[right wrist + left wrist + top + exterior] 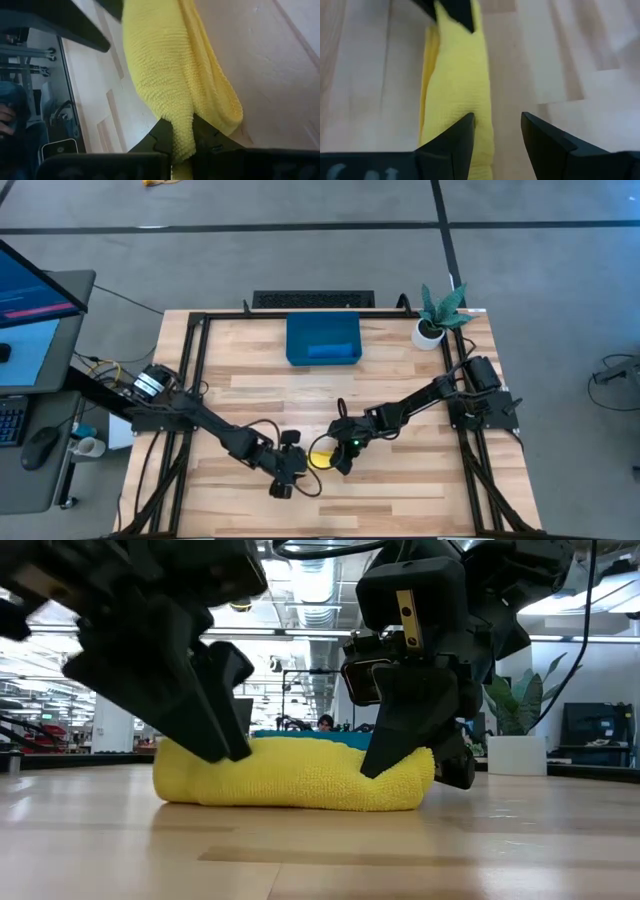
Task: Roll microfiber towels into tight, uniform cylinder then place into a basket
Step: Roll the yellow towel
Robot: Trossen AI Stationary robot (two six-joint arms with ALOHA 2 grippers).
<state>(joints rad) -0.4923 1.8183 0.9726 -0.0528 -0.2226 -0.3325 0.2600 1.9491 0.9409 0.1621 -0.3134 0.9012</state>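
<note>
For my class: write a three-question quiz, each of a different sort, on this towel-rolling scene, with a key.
1. True or false: the yellow towel lies in the basket.
2. Which gripper pinches the towel's end? A) left gripper B) right gripper
3. Fill in: the left gripper's jaws stand ____.

Key: 1 false, it lies on the table; 2 B; 3 open.

Overhead whole table, table-level close, both wrists sharing yellow towel [295, 775]
</note>
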